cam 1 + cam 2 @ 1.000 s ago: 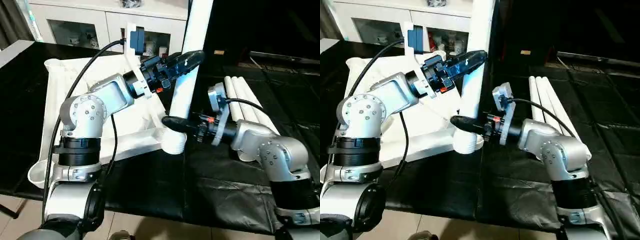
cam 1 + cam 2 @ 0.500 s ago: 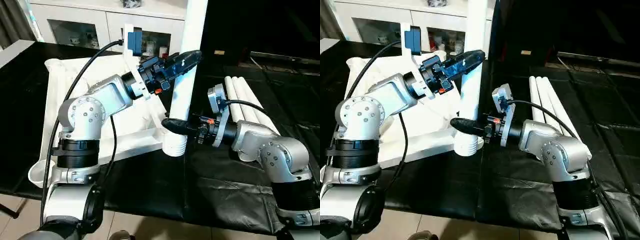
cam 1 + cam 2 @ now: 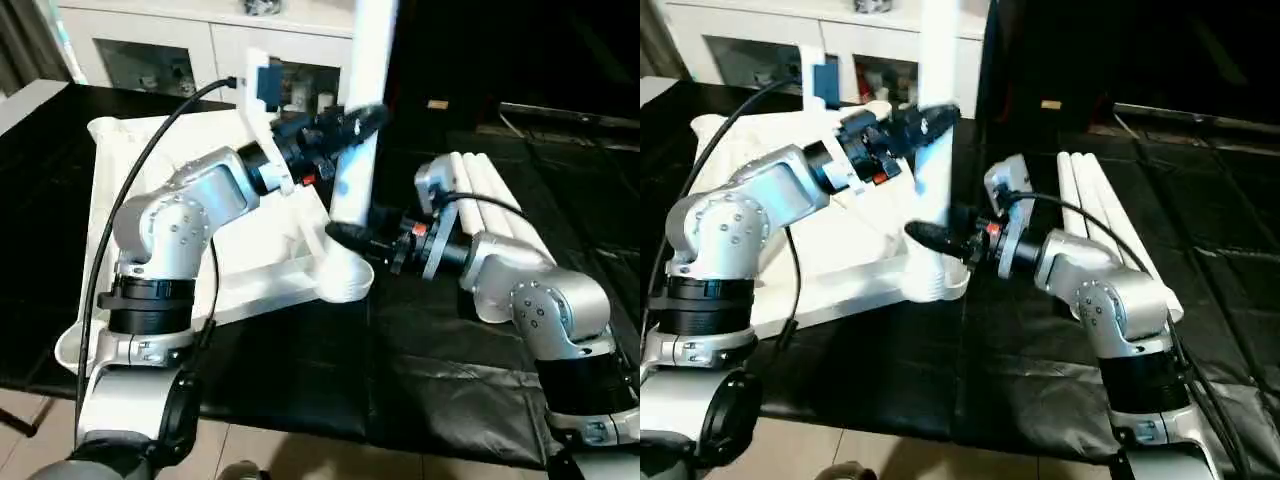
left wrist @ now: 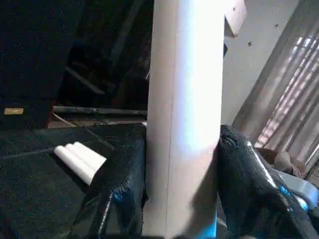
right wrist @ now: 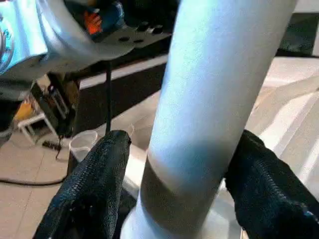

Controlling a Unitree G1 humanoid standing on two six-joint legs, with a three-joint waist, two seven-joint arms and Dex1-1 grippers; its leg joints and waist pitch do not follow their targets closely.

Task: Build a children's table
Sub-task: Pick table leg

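Table leg (image 3: 365, 90) apparently upright, long axis vertical.

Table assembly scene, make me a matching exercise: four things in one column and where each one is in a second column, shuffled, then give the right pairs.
Things:
1. upright leg
2. left gripper
3. right gripper
4. spare legs

Places:
A. lying side by side on the black cloth
B. standing at the tabletop's near corner
C. around the leg, low down
D. around the leg, higher up

Pairs: 1-B, 2-D, 3-C, 4-A
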